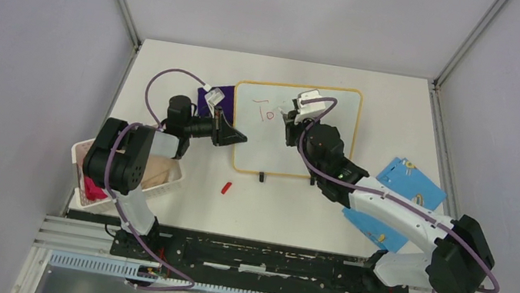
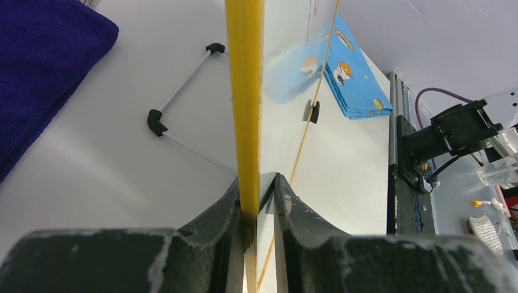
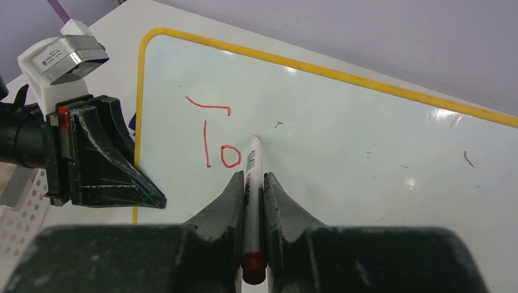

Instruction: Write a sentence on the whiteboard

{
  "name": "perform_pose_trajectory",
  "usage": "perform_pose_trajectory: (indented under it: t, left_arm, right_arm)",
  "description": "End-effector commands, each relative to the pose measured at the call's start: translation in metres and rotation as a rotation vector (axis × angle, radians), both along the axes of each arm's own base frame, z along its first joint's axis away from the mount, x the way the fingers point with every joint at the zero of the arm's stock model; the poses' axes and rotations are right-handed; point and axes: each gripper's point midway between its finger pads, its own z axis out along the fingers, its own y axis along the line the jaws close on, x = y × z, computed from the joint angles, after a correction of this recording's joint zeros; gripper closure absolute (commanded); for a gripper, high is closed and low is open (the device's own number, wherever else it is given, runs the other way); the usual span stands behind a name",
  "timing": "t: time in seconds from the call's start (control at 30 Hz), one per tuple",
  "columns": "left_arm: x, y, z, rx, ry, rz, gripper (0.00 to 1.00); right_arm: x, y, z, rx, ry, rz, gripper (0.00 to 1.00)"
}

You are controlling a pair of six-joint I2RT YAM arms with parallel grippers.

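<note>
Top view: the whiteboard (image 1: 265,151) sits mid-bench, on the far half of the bench (image 1: 286,213), with its long side running left to right. The sentence (image 1: 267,112) is barely begun; only a red "To" shows near the upper left corner. The left pincer (image 1: 239,139) is at the board's left edge. The right pincer (image 1: 292,126) hangs over the writing area just right of the letters. A small red cap (image 1: 227,186) lies loose on the bench, near the board's lower left corner. Blue cards (image 1: 412,182) lie to the right, apart from the board.

Left wrist view: the left pincer is pinching the thin yellow frame, one finger on each face of the board. The board's edge runs straight away from the camera. A black foot (image 2: 314,112) shows on the far side. We cannot tell from here whether the board lies flat or is propped up a little.

Right wrist view: the right pincer is pressed onto a marker (image 3: 251,165), gripping it mid-barrel with the tip at the glossy face, just right of the "o".

Handling, as we judge it: the board looks light and stiff. Its face is slick, so it would likely skate under pen pressure. The frame edge is the sensible hold, and a clamp there steadies it. The marker is slim, rigid and smooth. It should be gripped low on the barrel so the tip does not wobble, and pressed lightly, because a hard push could tip or shove the board.
</note>
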Motion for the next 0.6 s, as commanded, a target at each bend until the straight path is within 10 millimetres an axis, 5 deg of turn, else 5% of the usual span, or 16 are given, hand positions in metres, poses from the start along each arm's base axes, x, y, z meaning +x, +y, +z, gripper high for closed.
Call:
perform_pose_trajectory:
  t: [0.0,0.2,0.57]
  left_arm:
    - [0.012,0.006,-0.006,0.058,-0.057,0.052,0.98]
    - [0.013,0.006,-0.006,0.059,-0.058,0.052,0.98]
    - [0.013,0.006,-0.005,0.059,-0.06,0.053,0.98]
  right_arm:
    - [0.008,0.001,0.032,0.072,-0.059,-0.024,1.0]
    - [0.011,0.002,0.03,0.07,-0.056,-0.024,1.0]
    - [0.005,-0.006,-0.002,0.033,-0.001,-0.027,1.0]
